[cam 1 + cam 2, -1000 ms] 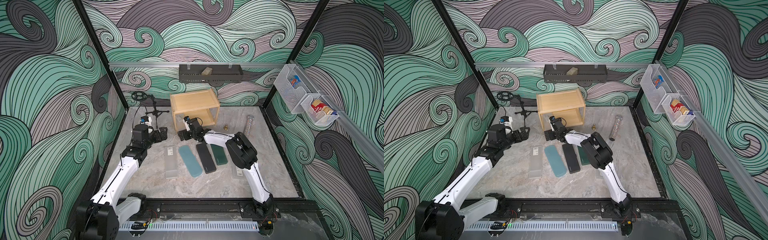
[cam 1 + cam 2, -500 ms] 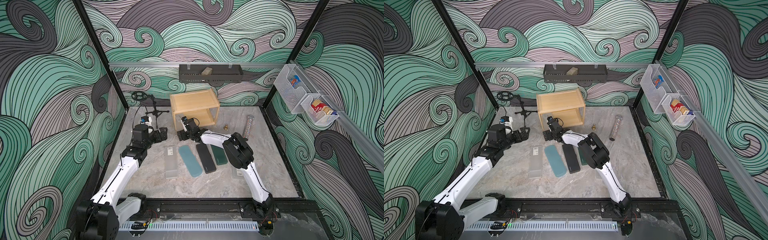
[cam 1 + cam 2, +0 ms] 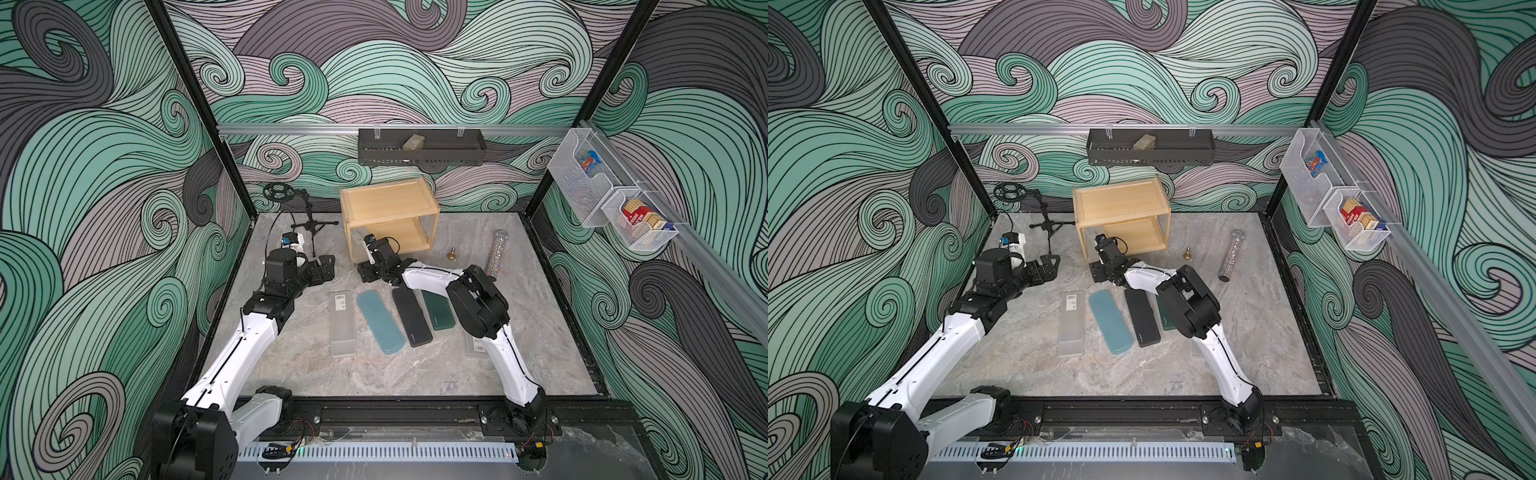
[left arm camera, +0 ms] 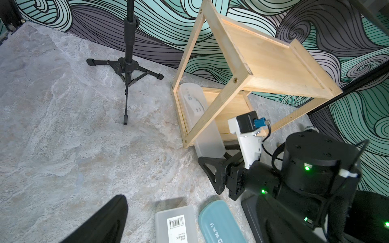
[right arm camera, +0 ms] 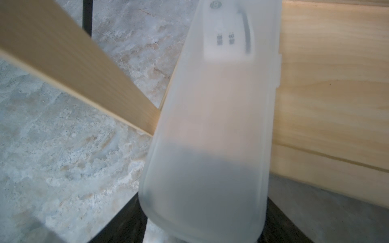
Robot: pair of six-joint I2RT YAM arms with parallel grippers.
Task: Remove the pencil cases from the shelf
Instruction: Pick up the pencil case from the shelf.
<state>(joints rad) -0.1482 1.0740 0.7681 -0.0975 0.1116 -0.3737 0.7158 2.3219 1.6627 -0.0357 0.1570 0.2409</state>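
three frosted cases [image 3: 343,324], three opaque cases [image 3: 411,316], one shelf [image 3: 388,203], one tube [image 3: 496,255]

Both top views are looking down over the whole bench [image 3: 291,365]; both wrist views are facing the shelf [image 4: 263,52], the right sitting close against a frosted case [image 5: 210,136].

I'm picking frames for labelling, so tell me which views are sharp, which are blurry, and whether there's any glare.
Right wrist view: the frosted case fills the lens and looks soft, its sticker print is unreadable, and the shelf post is blurred too. Left wrist view: sharp, with a crisp barcode; only the left finger is out of focus. In both top views: sharp, even light, soft shadows, no glare on the table.
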